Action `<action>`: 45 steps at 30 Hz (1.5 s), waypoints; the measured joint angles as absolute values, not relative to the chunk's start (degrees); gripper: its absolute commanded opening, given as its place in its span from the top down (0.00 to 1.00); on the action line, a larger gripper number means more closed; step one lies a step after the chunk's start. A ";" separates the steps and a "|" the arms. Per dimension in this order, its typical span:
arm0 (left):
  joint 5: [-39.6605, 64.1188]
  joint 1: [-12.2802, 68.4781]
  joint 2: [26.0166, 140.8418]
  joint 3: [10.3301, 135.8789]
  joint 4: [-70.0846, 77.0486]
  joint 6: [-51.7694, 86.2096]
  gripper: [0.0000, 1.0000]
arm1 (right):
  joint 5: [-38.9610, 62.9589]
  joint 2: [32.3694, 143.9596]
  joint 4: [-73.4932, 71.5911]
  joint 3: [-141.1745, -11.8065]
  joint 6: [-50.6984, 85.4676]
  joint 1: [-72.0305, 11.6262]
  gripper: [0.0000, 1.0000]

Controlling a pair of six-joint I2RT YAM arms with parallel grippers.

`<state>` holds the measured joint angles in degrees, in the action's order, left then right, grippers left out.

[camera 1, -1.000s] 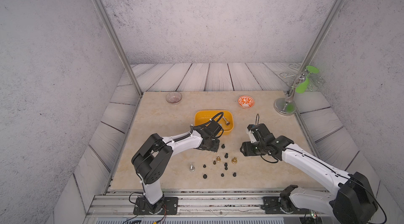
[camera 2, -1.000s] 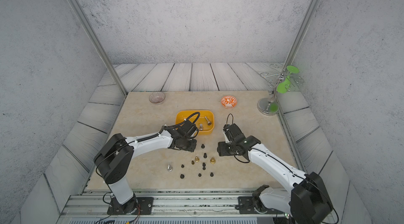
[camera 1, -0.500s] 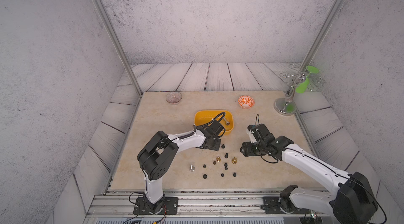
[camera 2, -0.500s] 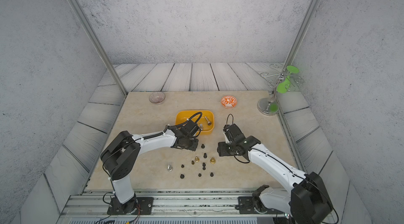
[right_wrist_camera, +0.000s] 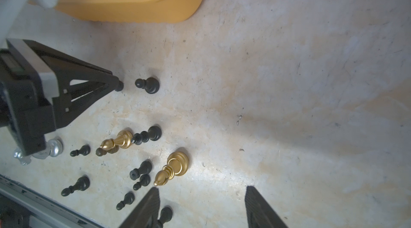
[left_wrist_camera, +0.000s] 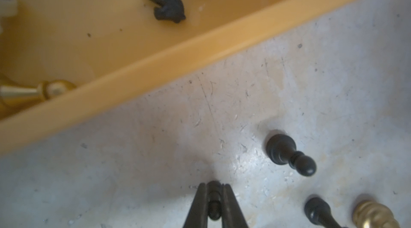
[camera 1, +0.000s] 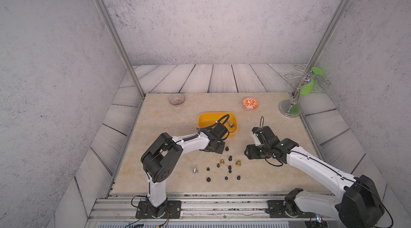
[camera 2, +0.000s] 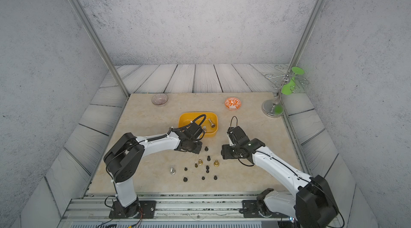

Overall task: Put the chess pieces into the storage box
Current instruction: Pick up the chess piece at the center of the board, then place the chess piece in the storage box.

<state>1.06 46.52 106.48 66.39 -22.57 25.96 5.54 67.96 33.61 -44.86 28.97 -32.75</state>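
Note:
The yellow-orange storage box (camera 1: 202, 120) sits mid-table and holds a silver piece (camera 1: 230, 124), a black piece (left_wrist_camera: 165, 4) and others. My left gripper (left_wrist_camera: 214, 185) is low on the table just in front of the box's near wall (left_wrist_camera: 178, 53), shut on a small black pawn (left_wrist_camera: 214, 196). Another black pawn (left_wrist_camera: 287, 153) stands close beside it. Several chess pieces stand loose in front: black ones (camera 1: 230, 158), two gold (camera 1: 238, 163) and a silver one (camera 1: 195, 170). My right gripper (right_wrist_camera: 202, 190) hangs open over bare table to the right of the cluster, next to a gold piece (right_wrist_camera: 174, 166).
A clear glass bowl (camera 1: 176, 99) stands at the back left and an orange-patterned bowl (camera 1: 250, 103) at the back right. A metal stand (camera 1: 289, 110) with a green cup (camera 1: 308, 87) occupies the far right corner. Metal rails run along the table's front edge.
My left gripper has closed on the black pawn in front of the box, and the left arm's elbow has shifted right. The right arm has not moved.

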 measured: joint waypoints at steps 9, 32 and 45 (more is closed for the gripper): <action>1.08 46.52 105.65 67.16 -23.92 25.89 0.91 | 5.54 67.85 33.58 -44.58 28.99 -32.75 0.37; -1.76 33.17 107.81 89.69 -30.02 15.38 0.91 | 5.37 65.25 33.67 -43.40 29.82 -32.69 0.37; 2.20 29.26 125.05 103.55 -34.13 14.48 0.89 | 4.14 62.41 35.81 -43.27 30.02 -32.67 0.37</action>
